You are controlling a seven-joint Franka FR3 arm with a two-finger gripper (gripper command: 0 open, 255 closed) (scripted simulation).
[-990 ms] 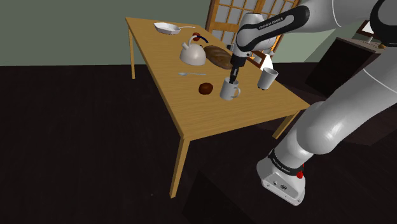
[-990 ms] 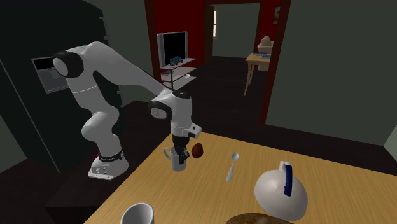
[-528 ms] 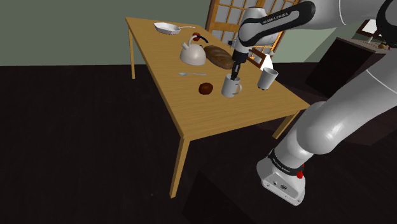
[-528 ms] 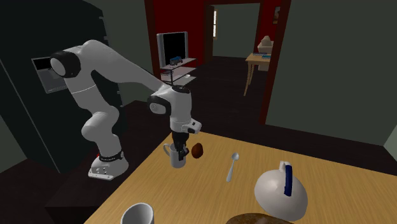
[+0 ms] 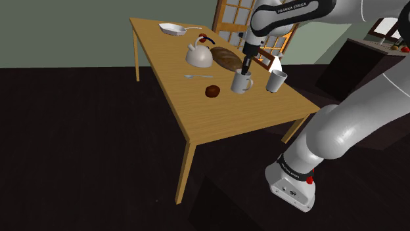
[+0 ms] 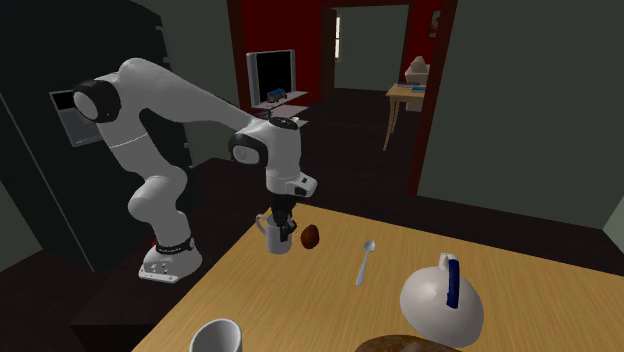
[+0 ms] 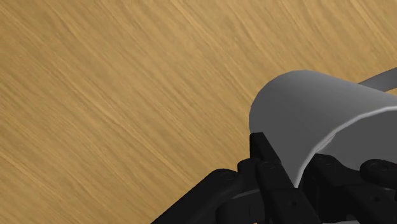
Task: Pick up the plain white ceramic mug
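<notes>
the black gripper point(image 5: 245, 69) is pinching the rim of the pale grey-white mug point(image 5: 242, 82), coming down on it from above. in the wrist view one finger sits against the outside of the mug's wall and the other reaches inside its mouth, with the thin wall clasped between them. the mug hangs straight under the gripper, its handle towards the shoulder view's right. it is over the wooden table point(image 5: 217, 128), in the half nearer the stand. whether its base rests on the wood or is just clear of it cannot be told for certain. in the wrist view the mug's body slants away from the fingers, with bare wood grain beyond it.

just beside the mug, on the shoulder view's left and not touching it, lies a small dark brown round thing point(image 5: 211, 91). a second pale cup point(image 5: 276, 81) stands near on the other side, apart from the mug. a spoon point(image 5: 197, 76) lies beyond the brown thing. further along the table are a white kettle point(image 5: 199, 55) with a dark blue handle, a brown loaf point(image 5: 227, 59) beside it, and a white pan point(image 5: 172, 28) at the far end.
</notes>
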